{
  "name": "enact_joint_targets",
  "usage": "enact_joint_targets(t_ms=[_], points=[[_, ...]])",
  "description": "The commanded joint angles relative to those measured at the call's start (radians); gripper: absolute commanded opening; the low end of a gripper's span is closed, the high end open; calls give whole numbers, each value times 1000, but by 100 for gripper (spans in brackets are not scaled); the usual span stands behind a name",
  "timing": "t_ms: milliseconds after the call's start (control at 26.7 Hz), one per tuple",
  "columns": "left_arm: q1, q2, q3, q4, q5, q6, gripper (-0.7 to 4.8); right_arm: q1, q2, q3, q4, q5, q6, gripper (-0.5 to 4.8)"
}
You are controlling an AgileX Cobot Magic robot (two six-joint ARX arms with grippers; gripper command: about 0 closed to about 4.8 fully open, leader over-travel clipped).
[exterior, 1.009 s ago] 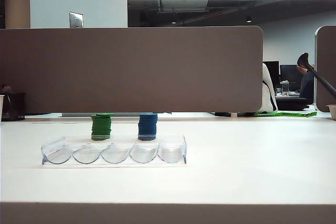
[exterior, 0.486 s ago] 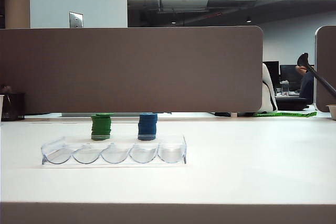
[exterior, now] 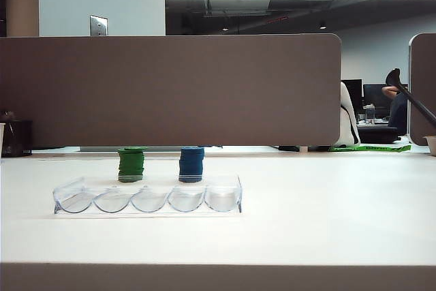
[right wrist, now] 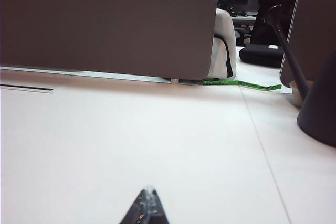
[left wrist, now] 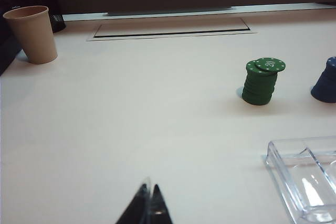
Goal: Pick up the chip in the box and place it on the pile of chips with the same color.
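The pile of chips (exterior: 131, 166) is a short green stack behind the box (exterior: 146, 199), a clear scalloped tray whose slots look empty. In the left wrist view the chip (left wrist: 269, 65), dark green with a white "20", lies on top of the green pile (left wrist: 259, 86), slightly off-centre. A corner of the box (left wrist: 304, 171) shows nearer to the camera. My left gripper (left wrist: 148, 188) is shut and empty, low over bare table well short of the pile. My right gripper (right wrist: 148, 191) is shut and empty over bare table. Neither gripper shows in the exterior view.
A blue chip stack (exterior: 191, 165) stands right of the green pile. A paper cup (left wrist: 32, 34) sits far off by the table's back edge. A brown partition (exterior: 170, 90) walls the back. A dark stand base (right wrist: 320, 108) stands beside the right gripper's side.
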Motion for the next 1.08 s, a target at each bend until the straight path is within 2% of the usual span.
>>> enact_joint_targets(t_ms=[37, 224, 636, 1084], points=[[1, 1, 3, 74, 12, 8, -6, 2, 0, 5, -6, -7, 1, -5], [1, 1, 3, 166, 44, 18, -6, 4, 0, 5, -5, -31, 2, -5], [1, 1, 2, 149, 153, 20, -6, 3, 0, 5, 4, -32, 27, -5], [2, 1, 2, 126, 127, 34, -6, 3, 0, 5, 7, -25, 26, -5]])
